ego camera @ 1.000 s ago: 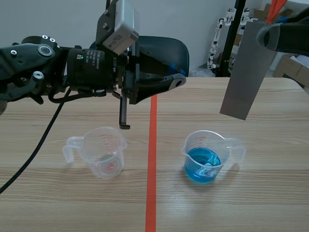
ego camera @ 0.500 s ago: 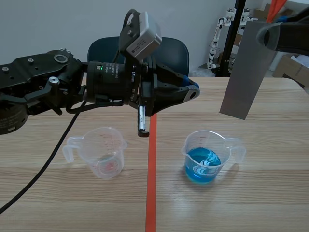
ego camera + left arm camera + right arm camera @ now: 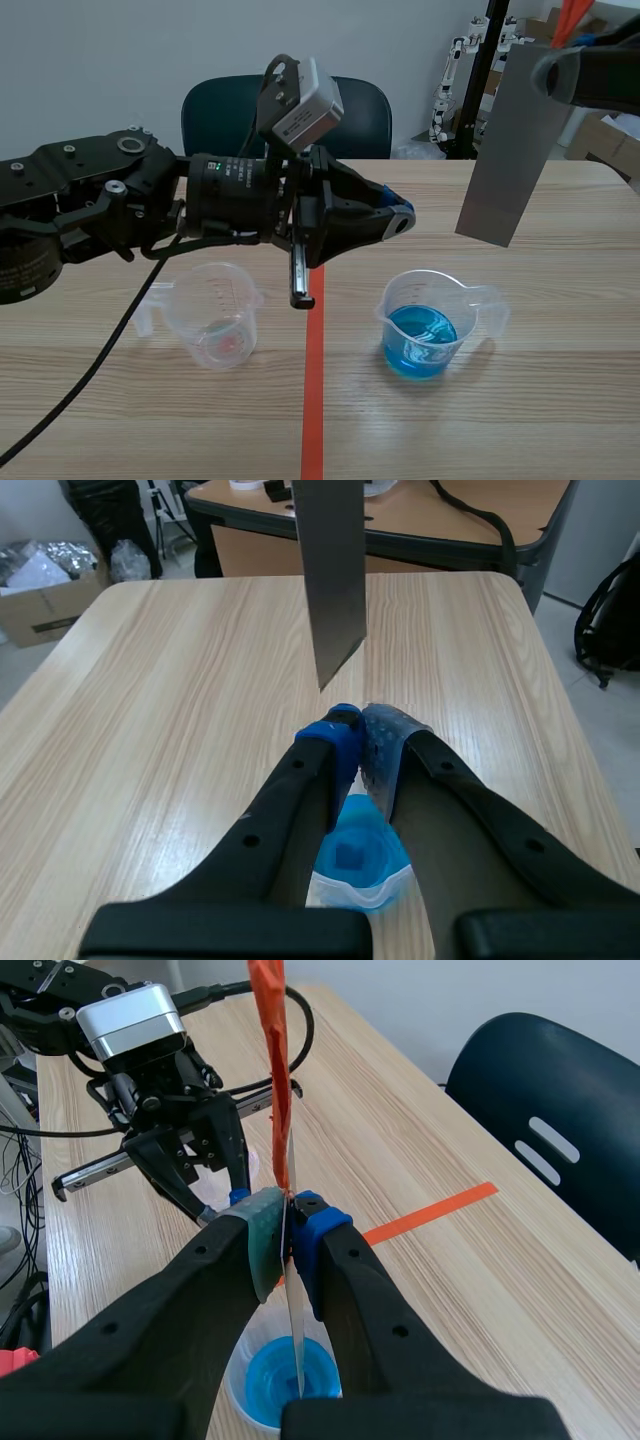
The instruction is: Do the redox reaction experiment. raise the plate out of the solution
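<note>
Nearest, on the wooden table (image 3: 560, 420): a clear beaker of blue solution (image 3: 428, 325), handle turned away from the orange tape line (image 3: 314, 370) beside it. Across that line from the beaker of blue solution and level with it, an empty clear beaker (image 3: 212, 315). Above the beaker of blue solution and a little toward the tape line: the left gripper (image 3: 400, 214), clenched on nothing, pads pressed tip to tip, hanging in the air and touching neither beaker. Higher and farther back, over the handle side of the beaker of blue solution: the grey metal plate (image 3: 510, 150), clear of the liquid, hanging tilted with its lowest corner well above the rim, pinched near its upper end by the right gripper (image 3: 288, 1222). Farthest, behind the table: a dark chair (image 3: 350, 110).
</note>
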Controlling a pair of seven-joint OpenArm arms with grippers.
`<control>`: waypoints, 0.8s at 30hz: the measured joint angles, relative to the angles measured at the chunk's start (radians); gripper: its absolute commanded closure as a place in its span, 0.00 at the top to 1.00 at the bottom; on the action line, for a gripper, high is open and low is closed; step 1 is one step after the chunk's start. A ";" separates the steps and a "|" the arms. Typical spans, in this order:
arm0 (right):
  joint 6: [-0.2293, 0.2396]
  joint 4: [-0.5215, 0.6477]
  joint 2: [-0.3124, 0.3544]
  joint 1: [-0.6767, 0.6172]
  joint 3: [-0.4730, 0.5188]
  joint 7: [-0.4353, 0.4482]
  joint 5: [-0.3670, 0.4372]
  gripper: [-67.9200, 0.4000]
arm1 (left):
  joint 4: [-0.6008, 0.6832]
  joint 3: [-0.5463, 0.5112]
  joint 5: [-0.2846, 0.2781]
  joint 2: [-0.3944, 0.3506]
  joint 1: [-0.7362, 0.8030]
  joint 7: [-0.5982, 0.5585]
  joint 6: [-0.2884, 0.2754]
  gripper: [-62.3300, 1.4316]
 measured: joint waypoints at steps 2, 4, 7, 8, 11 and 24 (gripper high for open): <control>0.000 0.000 0.000 0.000 0.000 0.000 0.000 0.02 | 0.000 0.000 0.000 0.000 0.006 0.003 0.000 0.06; 0.000 0.000 0.000 0.000 0.000 0.000 0.000 0.02 | 0.000 0.000 0.000 0.000 0.005 0.008 0.000 0.06; 0.000 0.000 0.000 0.000 0.000 0.000 0.000 0.02 | 0.000 0.000 0.000 0.000 0.005 0.016 0.000 0.06; 0.000 0.000 0.000 0.000 0.000 0.000 0.000 0.02 | 0.000 0.000 0.000 0.000 0.005 0.019 0.000 0.06; 0.000 0.000 0.000 0.000 0.000 0.000 0.000 0.02 | 0.000 0.000 0.000 0.000 0.005 0.019 0.000 0.06; 0.000 0.000 0.000 0.000 0.000 0.000 0.000 0.02 | 0.000 0.000 0.000 0.000 0.005 0.019 0.000 0.06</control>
